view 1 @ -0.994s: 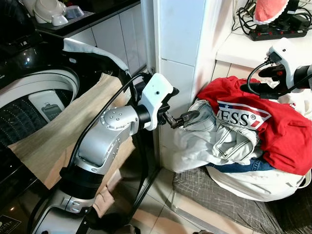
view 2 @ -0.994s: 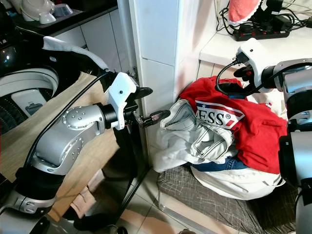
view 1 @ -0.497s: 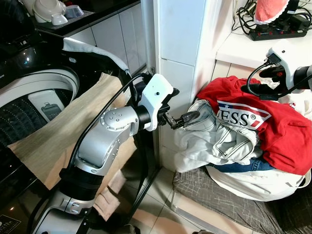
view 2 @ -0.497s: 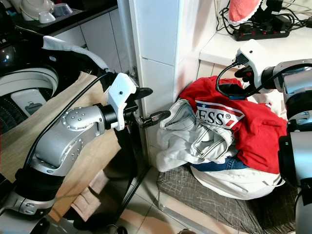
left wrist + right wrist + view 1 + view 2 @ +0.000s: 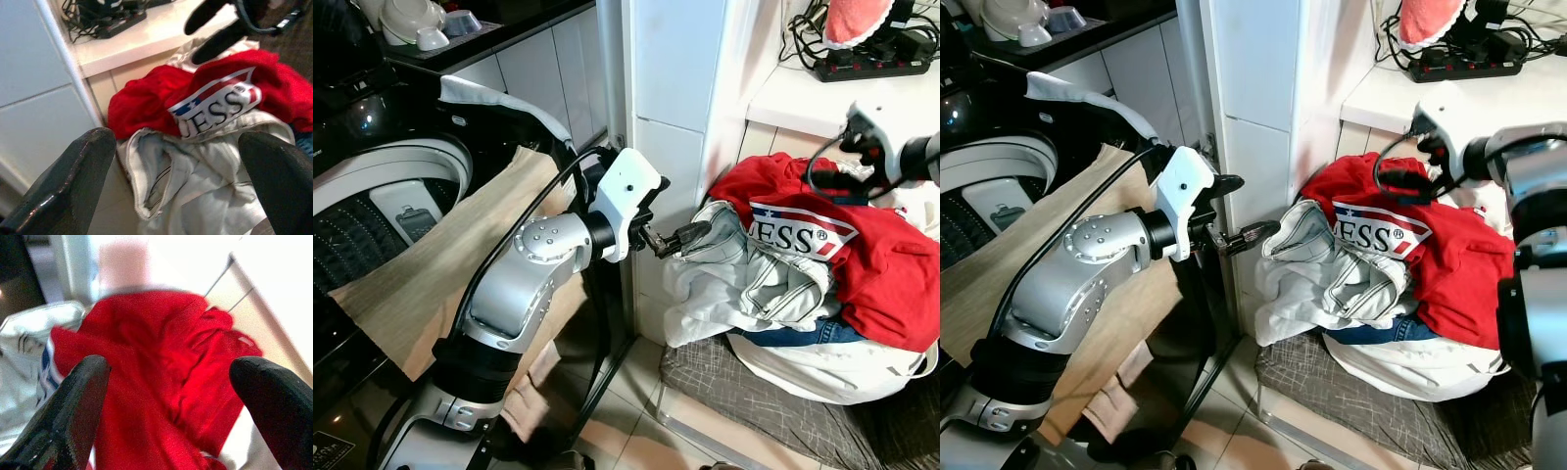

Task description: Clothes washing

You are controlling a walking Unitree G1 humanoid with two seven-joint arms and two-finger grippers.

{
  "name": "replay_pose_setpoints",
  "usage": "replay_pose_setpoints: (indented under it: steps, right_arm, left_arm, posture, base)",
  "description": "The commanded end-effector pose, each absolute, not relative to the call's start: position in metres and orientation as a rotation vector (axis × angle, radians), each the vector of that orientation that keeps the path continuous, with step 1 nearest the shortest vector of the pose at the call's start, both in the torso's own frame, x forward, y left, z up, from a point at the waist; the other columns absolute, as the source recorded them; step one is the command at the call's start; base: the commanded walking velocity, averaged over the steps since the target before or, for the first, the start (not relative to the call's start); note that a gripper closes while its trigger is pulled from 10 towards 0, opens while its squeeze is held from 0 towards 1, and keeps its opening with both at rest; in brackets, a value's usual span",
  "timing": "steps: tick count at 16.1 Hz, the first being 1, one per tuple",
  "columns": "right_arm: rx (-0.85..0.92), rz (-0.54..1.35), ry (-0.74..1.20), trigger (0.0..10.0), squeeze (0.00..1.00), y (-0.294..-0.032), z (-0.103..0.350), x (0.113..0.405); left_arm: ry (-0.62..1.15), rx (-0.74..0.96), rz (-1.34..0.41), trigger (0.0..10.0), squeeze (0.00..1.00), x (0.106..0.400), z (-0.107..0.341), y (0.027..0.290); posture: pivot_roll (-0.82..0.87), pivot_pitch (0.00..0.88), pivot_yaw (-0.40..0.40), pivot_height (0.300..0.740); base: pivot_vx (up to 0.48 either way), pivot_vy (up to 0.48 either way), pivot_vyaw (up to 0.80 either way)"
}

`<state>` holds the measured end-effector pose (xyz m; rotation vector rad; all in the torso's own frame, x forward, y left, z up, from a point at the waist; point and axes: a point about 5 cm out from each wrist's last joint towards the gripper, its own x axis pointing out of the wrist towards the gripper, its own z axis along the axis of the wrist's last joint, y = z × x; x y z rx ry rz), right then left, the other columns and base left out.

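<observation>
Reaching: my left gripper [image 5: 683, 238] sits at mid-frame, fingers spread wide with nothing between them, tips just at the edge of the pale denim garment [image 5: 754, 284].
Near ground: my left arm [image 5: 533, 279] fills the lower left of the head view; behind it a beige cloth [image 5: 421, 269] drapes over the rim of the washing machine [image 5: 372, 186] at the left edge.
Laundry pile: pale denim garment in front, red T-shirt [image 5: 862, 255] with a printed logo above and behind it, a strip of blue jeans [image 5: 803, 336] beneath, all heaped on a white laundry bag [image 5: 832, 372] at lower right.
Right gripper: my right gripper [image 5: 1400, 176] hovers at the upper right, over the top of the red T-shirt; its wrist view shows both fingers [image 5: 80, 401] apart, red fabric between them but not pinched.
Just changed: compared with a second ago my right wrist has lowered slightly and is blurred, so it is moving; my left gripper has barely shifted, and the denim has sagged a little.
Meaning: no garment is held yet, so I judge the pick-up is only starting and loading the drum lies ahead.
Far: white shelf [image 5: 803, 98] with a black power strip [image 5: 871, 67] at the top right.
</observation>
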<state>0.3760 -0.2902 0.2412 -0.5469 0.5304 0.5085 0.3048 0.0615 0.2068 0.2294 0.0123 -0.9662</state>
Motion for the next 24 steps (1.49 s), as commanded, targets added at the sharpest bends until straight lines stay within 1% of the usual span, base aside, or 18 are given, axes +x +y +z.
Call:
replay_pose_setpoints:
  steps: [1,2,7,8,9,10,11,12,13,14,15,16,17,18,21,22,24]
  right_arm:
    - [-0.616,0.558,0.55,10.0,0.0,-0.286,0.237,0.375]
    - [-0.647,0.584,0.569,10.0,0.0,-0.286,0.231,0.374]
    - [-0.625,0.577,0.59,10.0,0.0,-0.284,0.22,0.373]
    - [-0.618,0.558,0.576,10.0,0.0,-0.284,0.22,0.374]
    - [-0.647,0.532,0.517,10.0,0.0,-0.281,0.221,0.377]
    - [-0.641,0.527,0.474,10.0,0.0,-0.279,0.222,0.378]
    - [-0.534,0.507,0.255,10.0,0.0,-0.265,0.238,0.385]
    - [-0.435,0.495,0.13,10.0,0.0,-0.258,0.247,0.384]
    - [-0.426,0.499,0.115,10.0,0.0,-0.257,0.246,0.381]
    - [-0.472,0.502,0.165,10.0,0.0,-0.256,0.229,0.374]
    - [-0.47,0.517,0.225,10.0,0.0,-0.258,0.216,0.368]
    - [-0.432,0.472,0.261,10.0,1.0,-0.266,0.212,0.369]
    - [-0.387,0.421,0.294,10.0,1.0,-0.274,0.214,0.371]
    - [-0.381,0.4,0.289,10.0,1.0,-0.279,0.222,0.374]
    - [-0.401,0.463,0.337,10.0,1.0,-0.278,0.234,0.374]
    - [-0.428,0.494,0.383,10.0,1.0,-0.278,0.24,0.377]
    - [-0.443,0.538,0.41,10.0,1.0,-0.275,0.253,0.38]
  left_arm:
    - [0.051,0.264,-0.944,10.0,0.0,0.306,0.199,0.064]
    - [0.057,0.267,-0.949,10.0,0.0,0.306,0.198,0.064]
    - [0.11,0.305,-0.937,10.0,0.0,0.306,0.189,0.067]
    - [0.178,0.32,-0.883,10.0,0.0,0.31,0.178,0.071]
    - [0.224,0.374,-0.743,10.0,0.0,0.32,0.164,0.081]
    - [0.233,0.376,-0.683,10.0,0.0,0.324,0.16,0.086]
    - [0.154,0.252,-0.512,10.0,0.0,0.336,0.17,0.095]
    - [0.088,0.116,-0.419,10.0,0.0,0.341,0.182,0.104]
    - [0.075,0.083,-0.406,10.0,0.0,0.341,0.186,0.106]
    - [0.086,0.101,-0.42,10.0,0.0,0.34,0.185,0.108]
    - [0.097,0.119,-0.436,10.0,0.0,0.339,0.182,0.107]
    - [0.094,0.116,-0.458,10.0,0.0,0.339,0.182,0.101]
    - [0.085,0.119,-0.474,10.0,0.0,0.339,0.183,0.096]
    - [0.073,0.104,-0.502,10.0,0.0,0.339,0.186,0.091]
    - [0.069,0.121,-0.573,10.0,0.0,0.336,0.189,0.082]
    - [0.082,0.144,-0.629,10.0,0.0,0.334,0.188,0.078]
    - [0.1,0.152,-0.748,10.0,0.0,0.324,0.187,0.072]
  posture:
    - [-0.07,0.036,0.081,0.74]
    - [-0.07,0.036,0.081,0.74]
    - [-0.07,0.033,0.082,0.74]
    - [-0.07,0.033,0.082,0.74]
    - [-0.07,0.023,0.071,0.74]
    - [-0.07,0.02,0.067,0.74]
    - [-0.06,0.005,0.055,0.74]
    - [-0.05,0.0,0.055,0.74]
    - [-0.05,0.0,0.055,0.74]
    - [-0.05,0.006,0.066,0.74]
    - [-0.06,0.011,0.079,0.74]
    - [-0.06,0.011,0.079,0.74]
    - [-0.07,0.018,0.091,0.74]
    - [-0.07,0.018,0.092,0.74]
    - [-0.07,0.02,0.098,0.74]
    - [-0.07,0.024,0.094,0.74]
    - [-0.07,0.025,0.092,0.74]
  base:
    - [0.0,0.0,0.0]
    - [0.0,0.0,0.0]
    - [0.0,0.0,0.0]
    - [0.0,0.0,0.0]
    - [0.0,0.0,0.0]
    - [0.0,0.0,0.0]
    - [0.0,0.0,0.0]
    - [0.0,0.0,0.0]
    - [0.0,0.0,0.0]
    - [0.0,0.0,0.0]
    - [0.0,0.0,0.0]
    - [0.0,0.0,0.0]
    - [0.0,0.0,0.0]
    - [0.0,0.0,0.0]
    - [0.0,0.0,0.0]
    - [0.0,0.0,0.0]
    - [0.0,0.0,0.0]
